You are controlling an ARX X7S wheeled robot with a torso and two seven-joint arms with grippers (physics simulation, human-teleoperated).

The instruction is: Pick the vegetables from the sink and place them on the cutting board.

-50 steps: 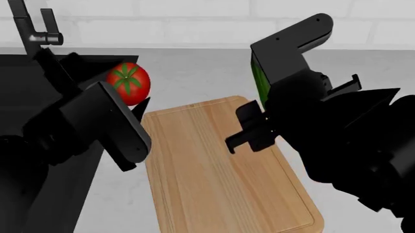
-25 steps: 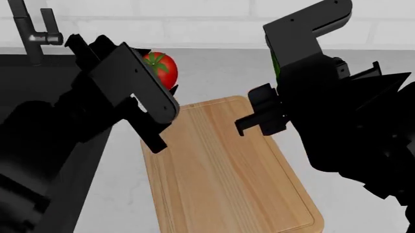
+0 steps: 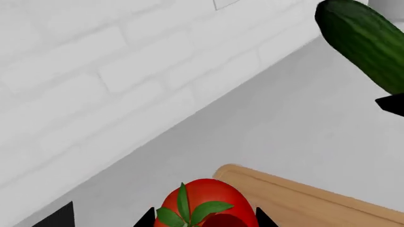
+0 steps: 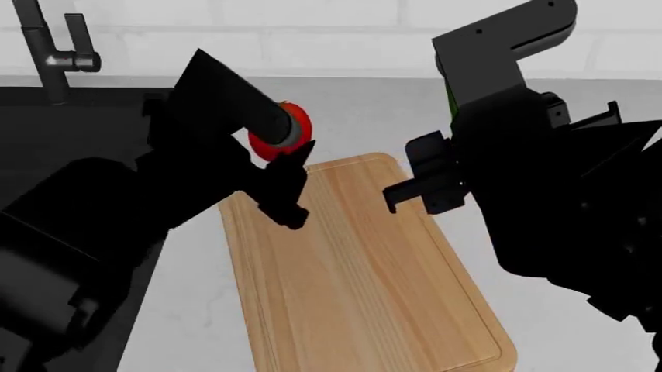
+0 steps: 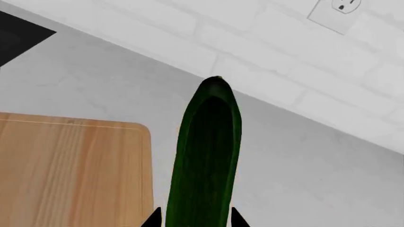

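My left gripper [image 4: 290,151] is shut on the red tomato [image 4: 294,132] and holds it in the air over the far left corner of the wooden cutting board [image 4: 352,271]. In the left wrist view the tomato [image 3: 208,201] with its green stem sits between the fingertips, above the board's corner [image 3: 296,198]. My right gripper [image 5: 194,218] is shut on the dark-green cucumber [image 5: 205,156], which sticks out past the fingertips beside the board's far right corner [image 5: 69,165]. In the head view only a sliver of cucumber [image 4: 452,101] shows behind the right arm. The black sink [image 4: 62,124] lies at the left.
The dark faucet [image 4: 52,50] stands at the back left. A white brick wall [image 4: 331,31] runs behind the grey counter [image 4: 362,116]. A wall socket [image 5: 344,7] shows in the right wrist view. The cucumber also shows in the left wrist view [image 3: 363,40].
My left arm has carried the tomato right, from over the sink's edge to the board's far left corner. The right arm with the cucumber has shifted slightly right and up.
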